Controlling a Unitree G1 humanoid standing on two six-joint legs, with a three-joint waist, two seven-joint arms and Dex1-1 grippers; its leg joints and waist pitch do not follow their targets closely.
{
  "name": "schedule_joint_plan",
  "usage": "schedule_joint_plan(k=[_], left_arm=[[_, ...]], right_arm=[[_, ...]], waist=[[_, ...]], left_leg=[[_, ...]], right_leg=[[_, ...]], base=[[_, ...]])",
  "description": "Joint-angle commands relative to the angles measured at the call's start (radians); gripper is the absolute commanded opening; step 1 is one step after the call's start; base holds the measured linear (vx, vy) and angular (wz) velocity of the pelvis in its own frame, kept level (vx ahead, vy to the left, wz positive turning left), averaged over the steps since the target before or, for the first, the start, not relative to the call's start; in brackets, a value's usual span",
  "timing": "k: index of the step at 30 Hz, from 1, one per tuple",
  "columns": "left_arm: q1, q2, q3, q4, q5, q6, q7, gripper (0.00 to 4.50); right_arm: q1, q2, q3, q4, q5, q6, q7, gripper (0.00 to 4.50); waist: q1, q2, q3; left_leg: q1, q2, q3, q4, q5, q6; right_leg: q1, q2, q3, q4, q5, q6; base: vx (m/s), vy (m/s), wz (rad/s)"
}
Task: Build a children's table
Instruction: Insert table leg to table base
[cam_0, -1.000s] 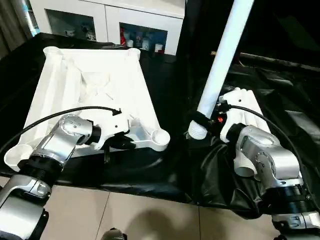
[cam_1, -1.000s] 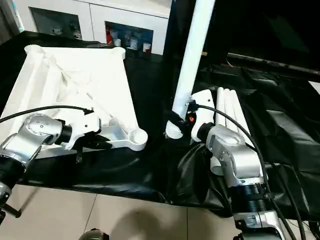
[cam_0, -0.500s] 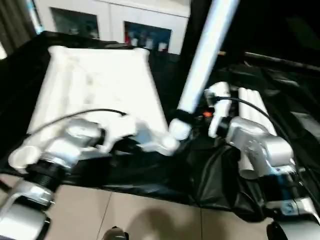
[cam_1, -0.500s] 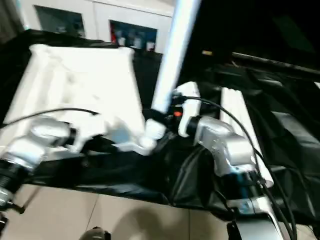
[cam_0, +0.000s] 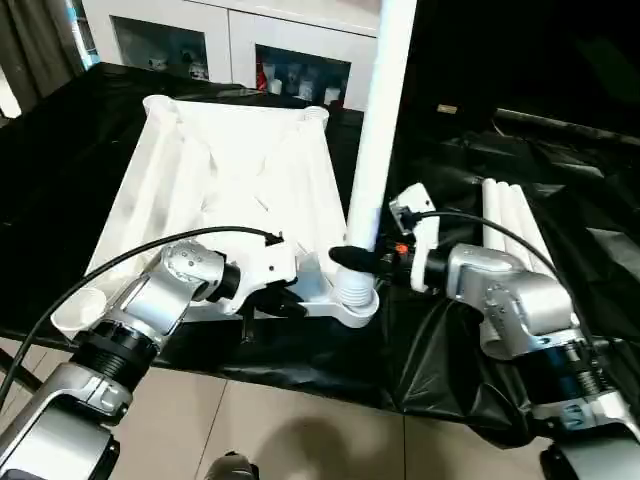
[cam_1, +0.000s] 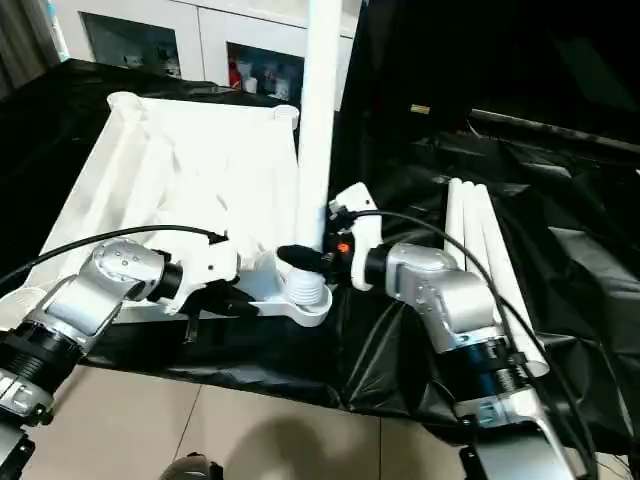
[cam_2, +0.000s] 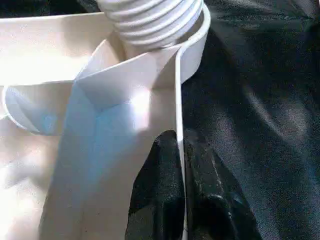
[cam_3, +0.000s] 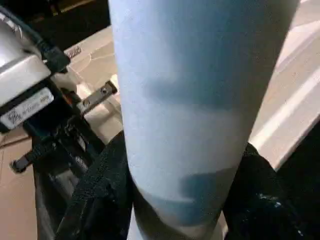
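Right hand (cam_0: 352, 262) stands leg (cam_0: 378, 130) in tabletop (cam_0: 230, 175) corner socket (cam_0: 352, 300).

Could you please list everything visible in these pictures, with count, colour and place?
Table top: one, white, upside down on the black cover, ribbed underside up.
Held leg: one, white, upright, threaded end at the near right corner socket.
Spare legs: at least two, white, lying side by side right of the top.
Black cover: one, spread under everything.
Cabinet: one, white with glass doors, behind, small items inside.
Floor: beige tiles, nearest the robot.
Left gripper: black fingers pinching the top's edge wall.
Right gripper: black fingers around the held leg.
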Motion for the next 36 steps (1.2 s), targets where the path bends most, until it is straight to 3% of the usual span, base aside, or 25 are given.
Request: schedule_joint_plan(k=[1,3,4,11,12,17,19,36], left_arm=[[-0.012,-0.025,0.011,-0.029,-0.024,-0.012,0.010,0.00],[-0.011,-0.026,0.013,-0.029,-0.023,-0.011,0.009,0.00],[-0.013,-0.026,0.017,-0.028,-0.021,-0.009,0.005,0.00],[-0.016,-0.024,0.020,-0.026,-0.020,-0.007,0.002,0.00],[-0.016,-0.027,0.026,-0.023,-0.020,-0.008,0.014,0.46],[-0.018,-0.029,0.065,-0.015,-0.042,0.015,0.041,0.87],[-0.016,-0.020,0.066,-0.011,-0.042,0.010,0.032,0.91],[0.007,0.043,0.039,-0.003,-0.007,-0.001,-0.006,0.93]], right_arm=[[0.009,-0.017,-0.006,-0.014,-0.009,0.013,0.005,1.88],[0.011,-0.020,-0.006,-0.015,-0.010,0.014,0.007,1.88],[0.015,-0.020,-0.006,-0.012,-0.012,0.015,0.002,1.88],[0.020,-0.008,0.001,-0.002,-0.018,0.002,-0.004,1.88],[0.020,-0.001,0.004,0.005,-0.020,-0.005,-0.007,1.88],[0.018,0.015,0.000,0.018,-0.022,-0.011,-0.014,1.88],[0.017,0.016,-0.002,0.019,-0.023,-0.012,-0.015,1.88],[0.013,0.037,-0.007,0.031,-0.035,-0.029,-0.025,1.88]], waist=[[-0.008,0.011,-0.075],[-0.008,0.012,-0.076],[-0.008,0.017,-0.077],[-0.009,0.016,-0.077],[-0.008,0.015,-0.077],[-0.009,0.015,-0.077],[-0.010,0.012,-0.077],[-0.027,0.020,-0.075]], left_leg=[[0.034,0.059,-0.019,-0.069,-0.135,-0.039],[0.033,0.059,-0.020,-0.068,-0.139,-0.040],[0.035,0.060,-0.021,-0.068,-0.139,-0.040],[0.034,0.060,-0.020,-0.068,-0.140,-0.040],[0.034,0.060,-0.020,-0.068,-0.142,-0.041],[0.034,0.061,-0.021,-0.069,-0.149,-0.048],[0.033,0.059,-0.021,-0.069,-0.147,-0.044],[0.036,0.061,-0.022,-0.072,-0.165,-0.056]], right_leg=[[0.031,-0.092,0.047,-0.070,-0.023,-0.202],[0.032,-0.093,0.047,-0.071,-0.028,-0.203],[0.031,-0.093,0.047,-0.069,-0.026,-0.206],[0.031,-0.092,0.046,-0.068,-0.010,-0.215],[0.032,-0.093,0.046,-0.068,-0.013,-0.215],[0.032,-0.094,0.045,-0.067,-0.010,-0.224],[0.033,-0.092,0.046,-0.068,-0.012,-0.215],[0.029,-0.092,0.046,-0.070,-0.031,-0.215]], base=[[0.000,0.000,0.00],[0.000,0.000,0.00],[0.000,0.000,0.00],[0.000,0.000,0.00],[0.000,0.000,0.00],[0.000,0.000,0.00],[0.000,0.000,0.00],[0.000,0.000,0.00]])
